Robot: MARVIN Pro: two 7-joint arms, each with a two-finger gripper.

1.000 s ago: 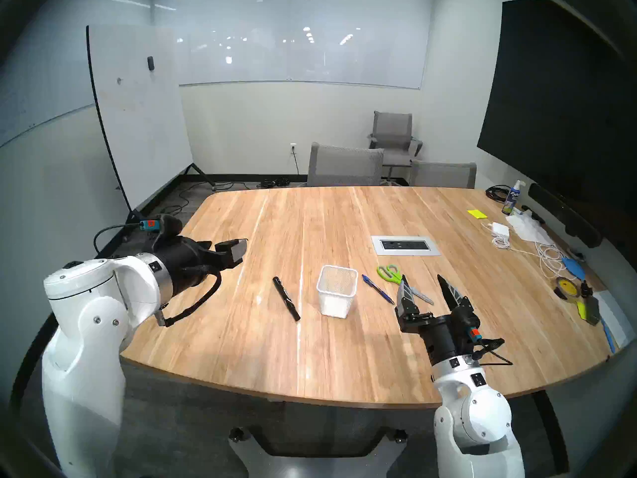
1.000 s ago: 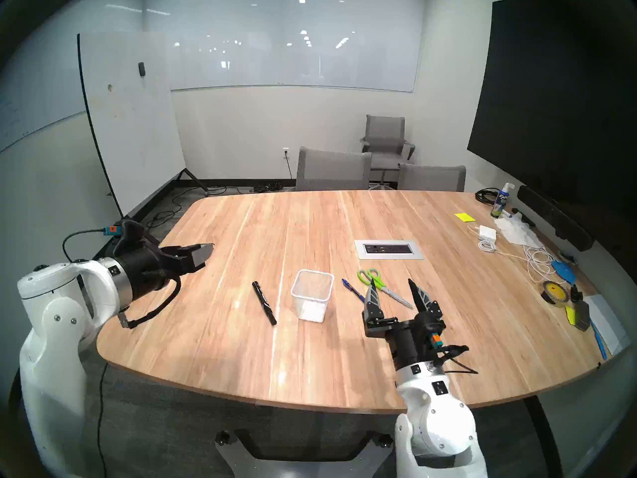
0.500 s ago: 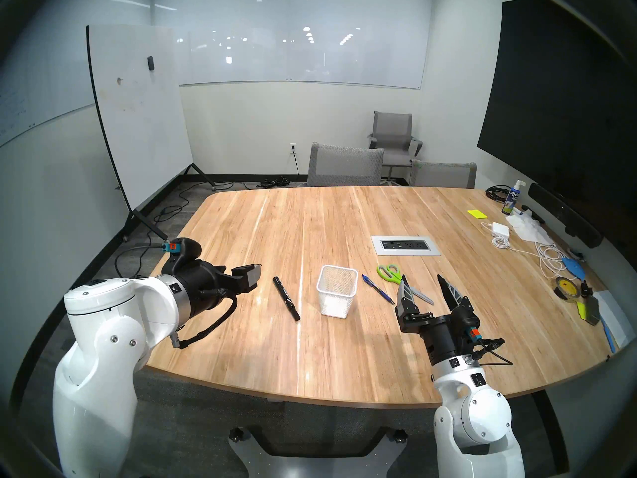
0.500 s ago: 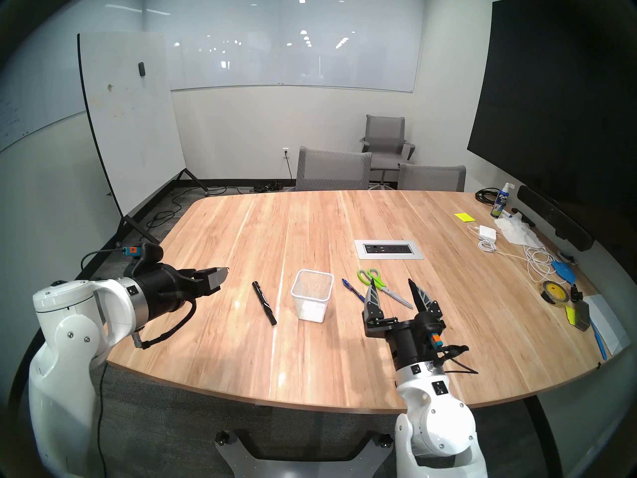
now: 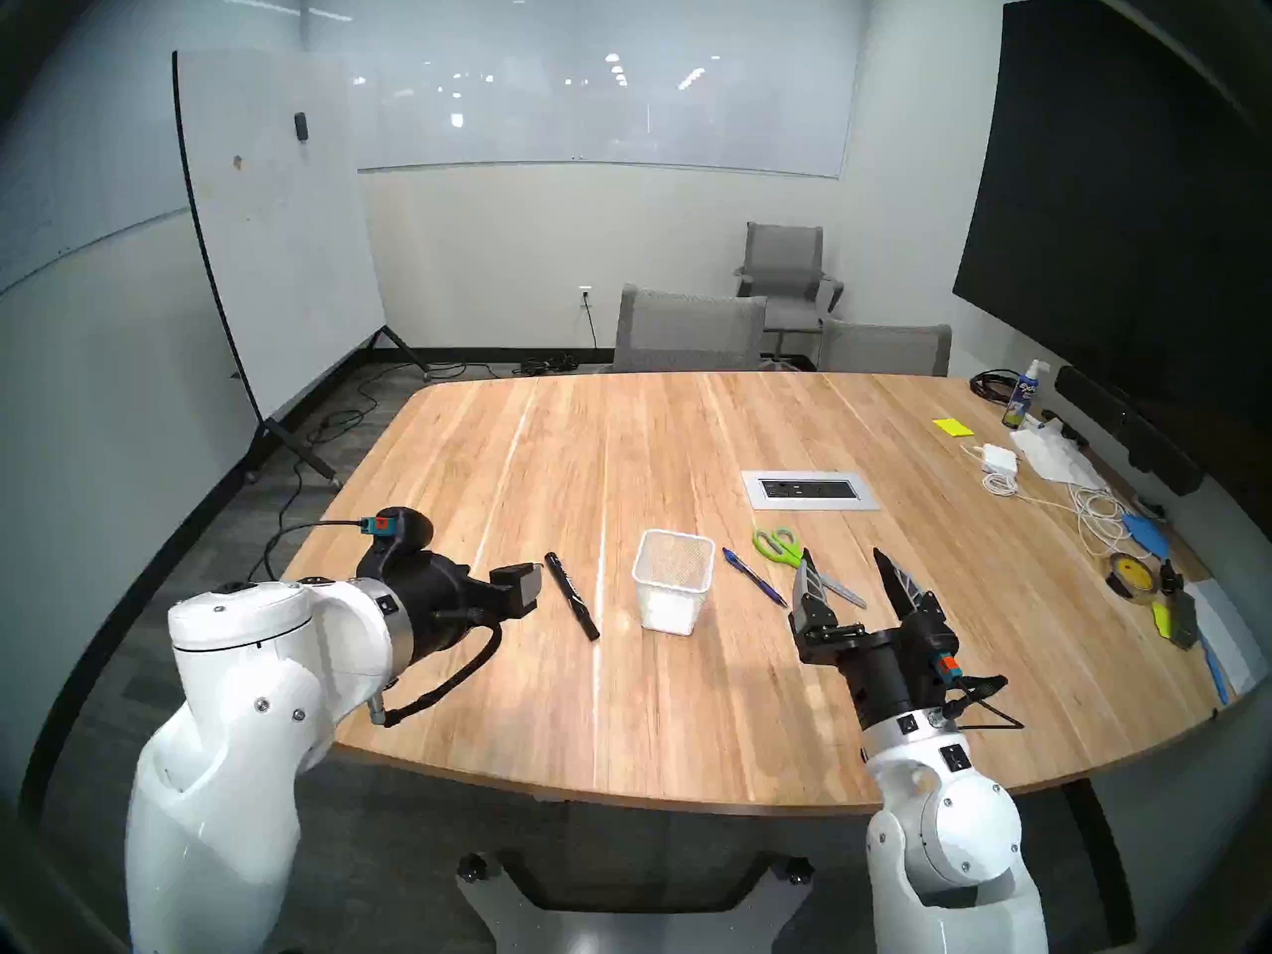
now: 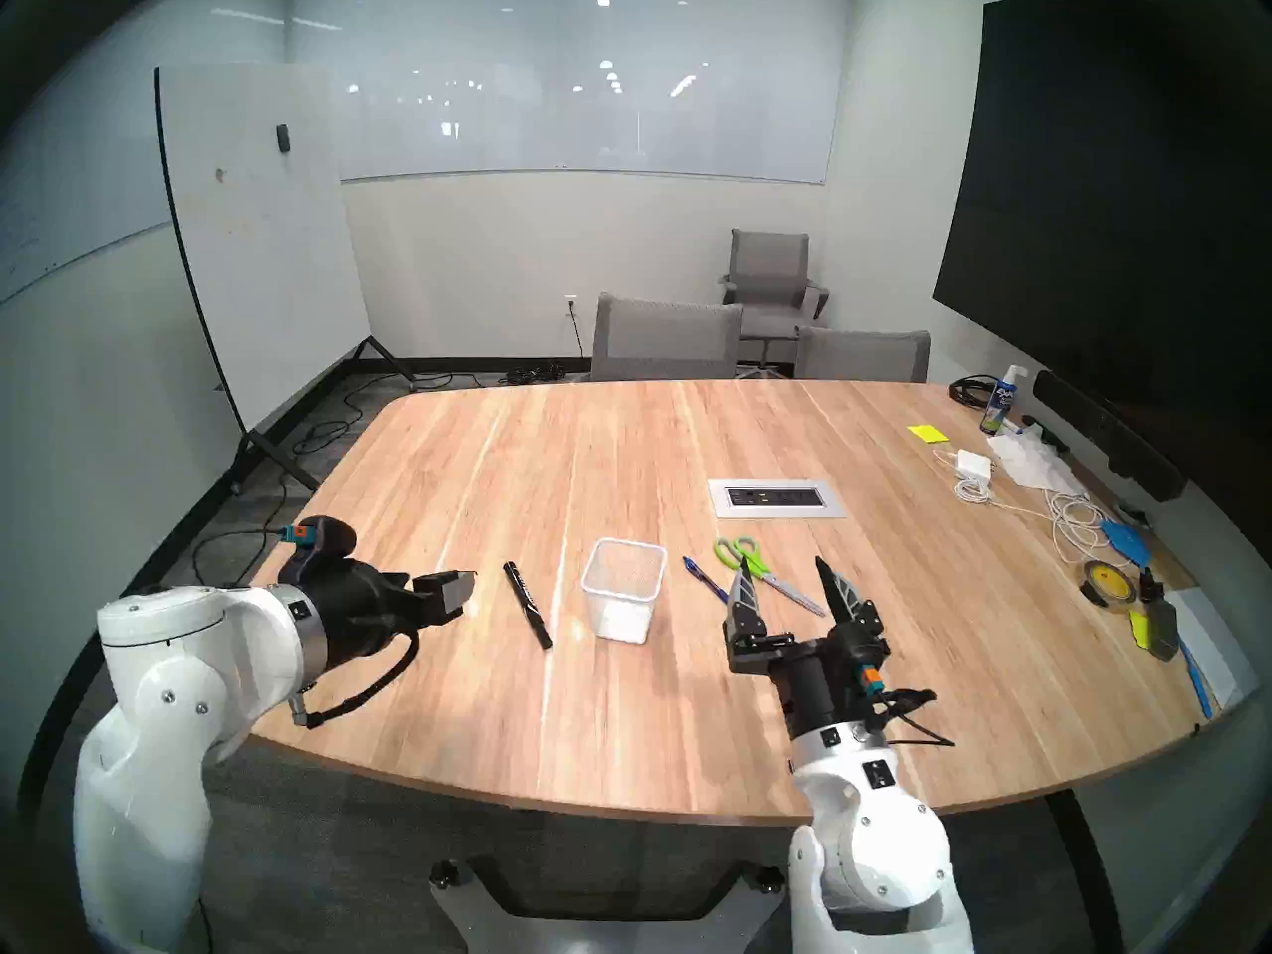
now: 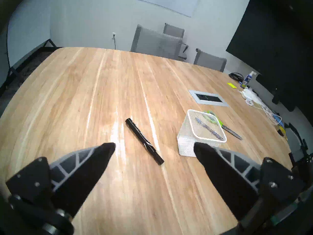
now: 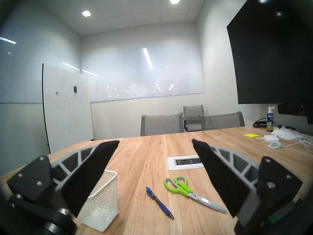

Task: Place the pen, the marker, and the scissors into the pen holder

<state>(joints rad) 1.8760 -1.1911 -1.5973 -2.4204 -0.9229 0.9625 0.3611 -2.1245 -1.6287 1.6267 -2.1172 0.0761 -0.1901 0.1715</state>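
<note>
My left claw has swung down and in, jaws spread, empty, now still well above the table and short of the thick black marker lying left of the white mesh holder. Grab next.

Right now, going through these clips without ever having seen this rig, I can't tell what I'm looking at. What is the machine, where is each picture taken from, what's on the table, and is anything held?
It is a white robot with two arms, each ending in a black two-fingered gripper. Two nearly identical pictures come from its head, looking down at a wooden table. The other two come from cameras on the wrists, with the gripper's own fingers in the bottom corners.

On the table stands a white mesh pen holder. A black marker lies on its left; a blue pen and green-handled scissors lie on its right. Cables and odds and ends sit at the far right.

The left gripper hangs near the marker, the right gripper near the scissors. Both are open and hold nothing.
</note>
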